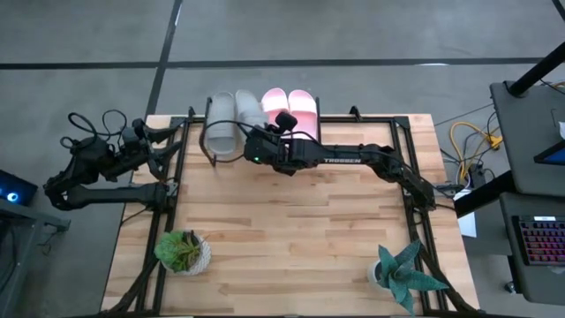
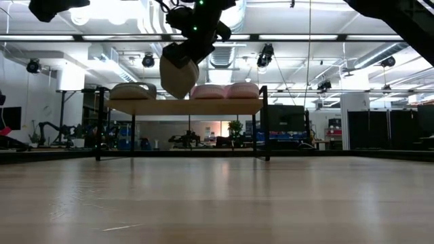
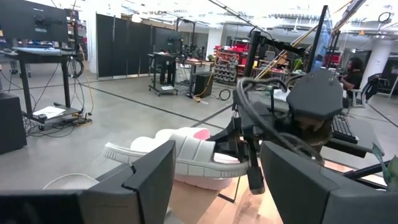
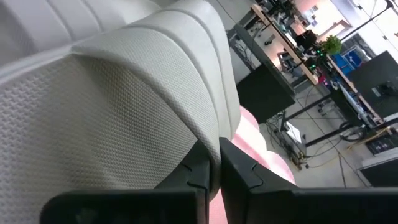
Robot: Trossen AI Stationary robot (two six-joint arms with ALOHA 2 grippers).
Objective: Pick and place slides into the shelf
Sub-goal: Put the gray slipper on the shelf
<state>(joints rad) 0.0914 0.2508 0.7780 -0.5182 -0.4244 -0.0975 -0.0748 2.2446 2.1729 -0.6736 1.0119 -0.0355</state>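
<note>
The shelf [image 2: 183, 106] stands at the table's far edge, a light plank on thin black legs. One grey slide [image 1: 220, 128] [image 2: 132, 90] and two pink slides [image 1: 290, 108] [image 2: 226, 90] lie on its top. My right gripper [image 1: 259, 146] reaches in from the table's right and is shut on the second grey slide [image 1: 250, 110] [image 2: 178, 74], between the lying grey one and the pink pair. My left gripper [image 1: 148, 141] [image 3: 214, 186] waits open near the table's far left corner. My right gripper [image 4: 214, 171] pinches the grey slide's side rim [image 4: 208, 140] beside the ribbed strap [image 4: 168, 56], between its two fingers and from the side. The slide hangs tilted below the fingers, sole toward the table's near side. Its lower end [image 2: 178, 95] is close over the plank; whether it touches, I cannot tell.
Two potted plants stand near the table's near edge, one left [image 1: 183, 252] and one right [image 1: 404, 274]. Black frame rails [image 1: 172, 203] run along both sides of the table. The wooden middle [image 1: 291, 230] holds nothing. Cables lie by the left arm's base.
</note>
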